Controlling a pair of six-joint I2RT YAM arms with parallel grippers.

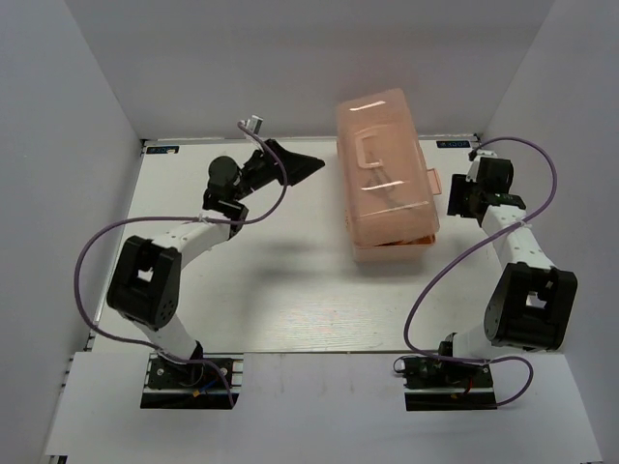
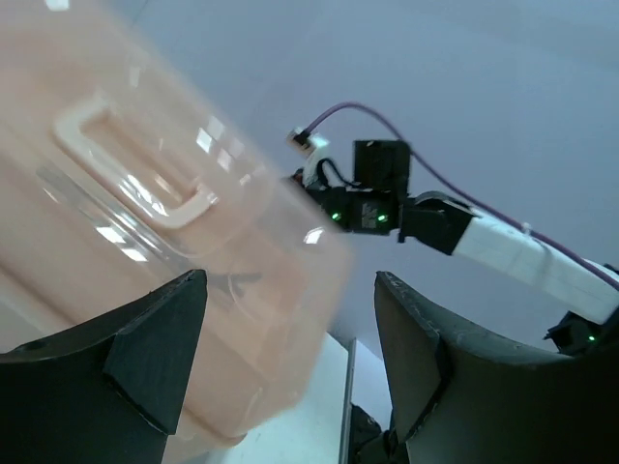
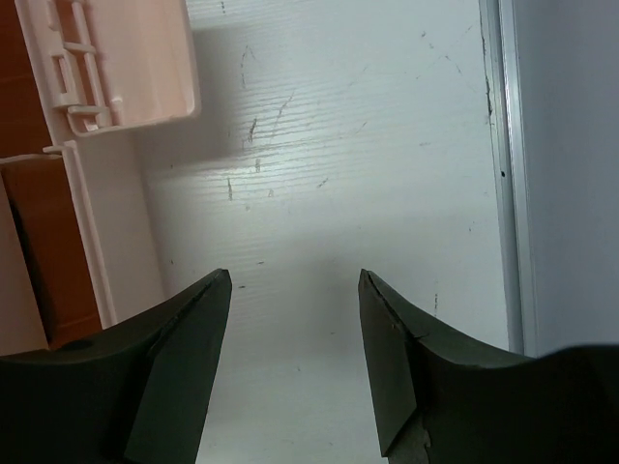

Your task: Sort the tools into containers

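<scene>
Toolbox (image 1: 387, 174), translucent salmon-pink, on white worktop (image 1: 280, 280). Left end effector (image 2: 290, 280): spread, empty, near toolbox. Right end effector (image 3: 293, 277): spread, empty.

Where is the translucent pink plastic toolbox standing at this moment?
In the top view, the translucent salmon-pink plastic toolbox stands on the far, right-of-centre part of the white table, between the left gripper and the right gripper, nearer the right one.

The translucent salmon-pink toolbox (image 1: 387, 184) stands far centre-right on the table (image 1: 290, 290), lid handle (image 1: 357, 150) uppermost. Its upper part seems shifted off the base, and its contents are indistinct through the plastic.
</scene>
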